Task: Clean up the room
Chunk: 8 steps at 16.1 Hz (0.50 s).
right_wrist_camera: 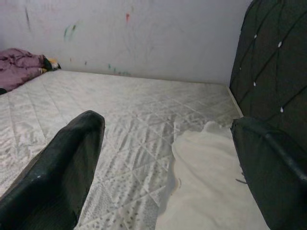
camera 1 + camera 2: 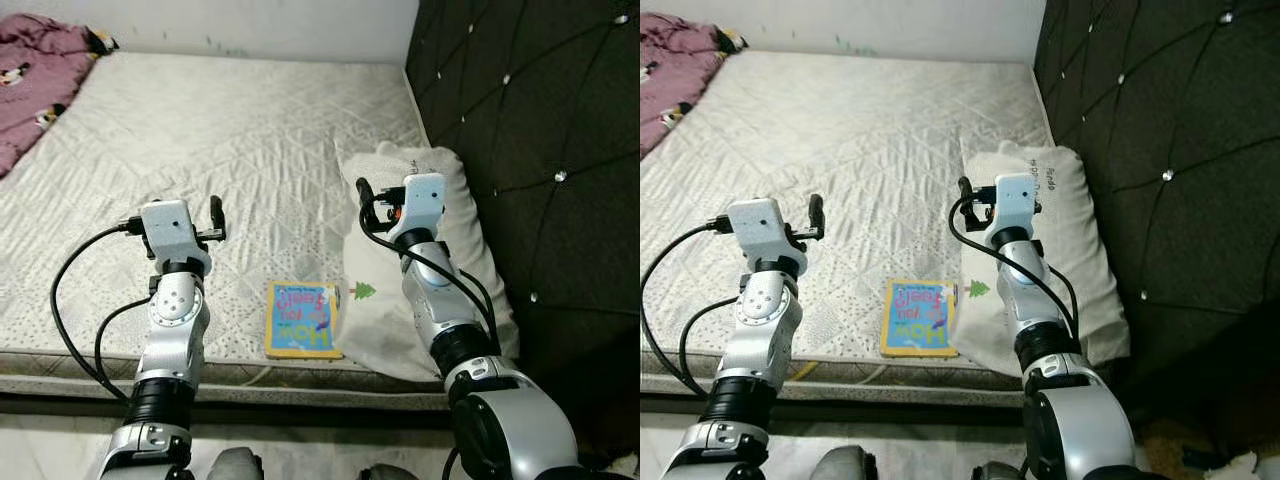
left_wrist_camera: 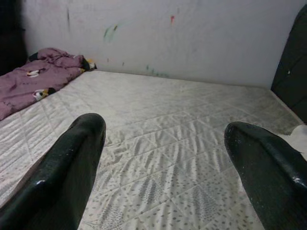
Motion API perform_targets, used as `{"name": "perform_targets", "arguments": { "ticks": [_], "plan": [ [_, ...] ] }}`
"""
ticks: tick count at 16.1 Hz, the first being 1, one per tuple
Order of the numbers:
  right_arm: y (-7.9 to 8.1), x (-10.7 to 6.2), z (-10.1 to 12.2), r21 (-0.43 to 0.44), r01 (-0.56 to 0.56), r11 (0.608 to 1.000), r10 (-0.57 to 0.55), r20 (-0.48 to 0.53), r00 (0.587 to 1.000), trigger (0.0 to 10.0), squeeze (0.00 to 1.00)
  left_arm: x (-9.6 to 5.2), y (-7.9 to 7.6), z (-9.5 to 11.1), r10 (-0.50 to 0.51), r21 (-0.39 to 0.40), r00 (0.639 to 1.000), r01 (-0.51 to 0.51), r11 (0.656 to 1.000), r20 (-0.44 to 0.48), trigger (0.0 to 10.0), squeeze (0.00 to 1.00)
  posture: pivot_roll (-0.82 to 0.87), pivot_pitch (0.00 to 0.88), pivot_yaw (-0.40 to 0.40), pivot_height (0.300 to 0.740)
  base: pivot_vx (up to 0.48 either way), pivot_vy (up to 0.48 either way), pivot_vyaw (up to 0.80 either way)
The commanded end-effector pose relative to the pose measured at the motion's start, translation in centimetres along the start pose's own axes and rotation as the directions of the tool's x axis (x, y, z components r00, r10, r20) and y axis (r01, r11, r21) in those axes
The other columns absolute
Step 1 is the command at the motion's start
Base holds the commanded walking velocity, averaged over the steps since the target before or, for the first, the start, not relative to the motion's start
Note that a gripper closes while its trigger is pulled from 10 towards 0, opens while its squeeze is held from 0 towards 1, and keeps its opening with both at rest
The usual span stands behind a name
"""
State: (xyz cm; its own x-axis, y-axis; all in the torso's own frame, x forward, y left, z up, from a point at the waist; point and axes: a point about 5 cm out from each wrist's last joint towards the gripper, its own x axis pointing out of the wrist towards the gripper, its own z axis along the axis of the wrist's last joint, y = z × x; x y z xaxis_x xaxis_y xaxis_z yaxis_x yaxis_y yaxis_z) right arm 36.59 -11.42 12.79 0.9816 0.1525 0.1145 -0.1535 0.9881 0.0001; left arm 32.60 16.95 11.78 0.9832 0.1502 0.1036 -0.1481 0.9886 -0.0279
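Observation:
A colourful children's book lies flat on the white quilted mattress, near its front edge. Its right side touches a white pillow that rests against the headboard. A purple blanket is bunched at the far left corner of the bed. My left gripper hovers open over the mattress, to the left of the book and a little beyond it, with nothing between its fingers. Above the pillow's inner edge my right gripper is open too and holds nothing.
A dark tufted headboard walls off the right side. A pale wall with small paint marks runs behind the bed. The mattress front edge lies just below the book, with floor beneath it.

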Motion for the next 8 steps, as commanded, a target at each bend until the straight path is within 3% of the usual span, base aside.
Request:
{"name": "perform_targets", "arguments": {
  "ticks": [1, 5, 8],
  "plan": [
    [0.15, 0.35, 0.21, -0.005, -0.004, 1.0, 0.004, -0.007, 1.0, 10.0, 0.0, 0.38, -0.15, 0.28, -0.005, -0.02, 1.0, 0.005, 1.0, 0.01, 10.0, 0.0, 0.05, 0.0, -0.019, 0.74, 0.0, 0.48, -0.8],
    [0.24, 0.46, 0.34, -0.009, -0.02, 1.0, 0.02, -0.003, 1.0, 10.0, 0.0, 0.61, -0.19, 0.22, 0.007, -0.053, 1.0, -0.007, 0.999, 0.003, 10.0, 0.0, 0.05, 0.0, -0.027, 0.74, 0.0, 0.48, -0.77],
    [0.21, 0.5, 0.32, -0.011, -0.024, 1.0, 0.024, -0.006, 1.0, 10.0, 0.0, 0.62, -0.12, 0.1, 0.009, -0.06, 1.0, -0.009, 0.998, 0.0, 10.0, 0.0, 0.05, 0.0, -0.027, 0.74, 0.0, 0.48, 0.0]
  ]
}}
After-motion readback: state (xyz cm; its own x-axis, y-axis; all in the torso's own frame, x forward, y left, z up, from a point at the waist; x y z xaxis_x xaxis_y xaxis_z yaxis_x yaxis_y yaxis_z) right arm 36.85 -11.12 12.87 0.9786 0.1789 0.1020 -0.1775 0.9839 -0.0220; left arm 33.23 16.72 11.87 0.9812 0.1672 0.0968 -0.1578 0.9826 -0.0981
